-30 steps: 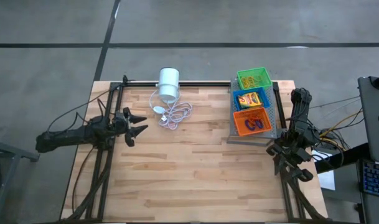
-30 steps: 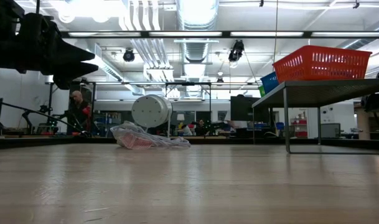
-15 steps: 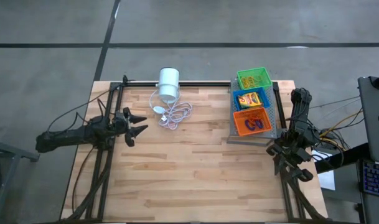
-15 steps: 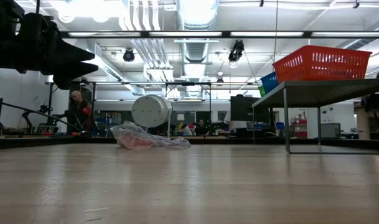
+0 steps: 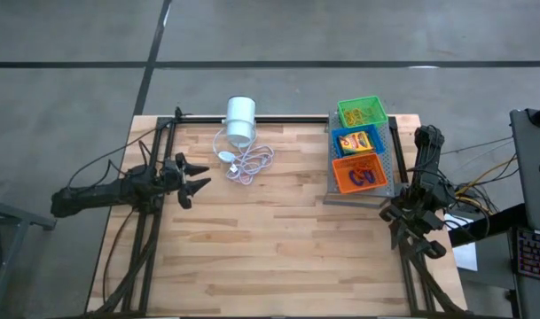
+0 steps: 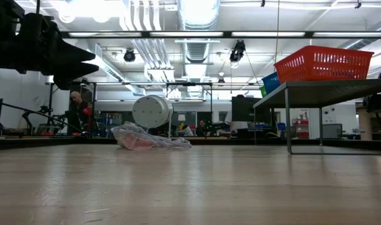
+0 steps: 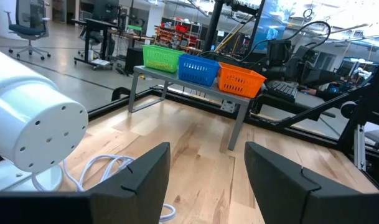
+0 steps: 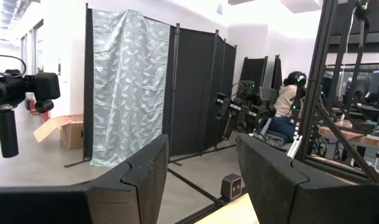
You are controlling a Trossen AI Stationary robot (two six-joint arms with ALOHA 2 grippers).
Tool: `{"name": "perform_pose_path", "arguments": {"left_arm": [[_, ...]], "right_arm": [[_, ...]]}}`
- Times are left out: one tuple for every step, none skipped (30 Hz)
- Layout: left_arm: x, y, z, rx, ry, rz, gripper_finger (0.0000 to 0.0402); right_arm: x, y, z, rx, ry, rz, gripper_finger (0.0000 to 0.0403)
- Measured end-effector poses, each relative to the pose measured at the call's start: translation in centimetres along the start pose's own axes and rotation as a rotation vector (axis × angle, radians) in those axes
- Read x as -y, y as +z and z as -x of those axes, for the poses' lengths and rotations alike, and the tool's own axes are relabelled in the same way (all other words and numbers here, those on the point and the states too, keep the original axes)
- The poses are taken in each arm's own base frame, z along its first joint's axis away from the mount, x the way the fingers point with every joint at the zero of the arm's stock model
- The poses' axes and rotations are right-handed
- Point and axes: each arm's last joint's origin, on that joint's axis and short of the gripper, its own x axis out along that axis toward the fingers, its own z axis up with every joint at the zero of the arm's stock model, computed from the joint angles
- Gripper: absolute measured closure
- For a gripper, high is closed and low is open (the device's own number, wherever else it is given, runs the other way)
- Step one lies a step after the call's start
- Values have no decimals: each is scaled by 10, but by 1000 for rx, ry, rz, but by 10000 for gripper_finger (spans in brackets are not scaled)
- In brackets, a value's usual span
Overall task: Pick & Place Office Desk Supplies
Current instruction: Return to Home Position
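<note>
Three small baskets stand in a row on the grey perforated tray (image 5: 392, 168) at the table's far right: green (image 5: 359, 112), blue (image 5: 355, 140) with a yellow-green crayon box (image 5: 357, 139) in it, and red-orange (image 5: 359, 172) with blue rubber bands (image 5: 363, 175) inside. My left gripper (image 5: 195, 177) hovers open over the table's left part, pointing level toward the baskets (image 7: 198, 68), with nothing between its fingers. My right gripper (image 5: 426, 248) is open at the table's right edge, past the tray's near end; it faces out into the room.
A white cylinder (image 5: 240, 119) lies at the far middle, with its white coiled cord (image 5: 246, 162) spread on the wood in front of it. The tray stands raised on legs (image 6: 288, 125). A person (image 6: 77, 109) shows in the room beyond the table. Bare wood covers the middle and near parts.
</note>
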Motion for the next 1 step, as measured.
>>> {"name": "perform_pose_path", "arguments": {"left_arm": [[0, 0, 0, 0, 0, 0, 190]], "right_arm": [[0, 0, 0, 0, 0, -1, 216]]}}
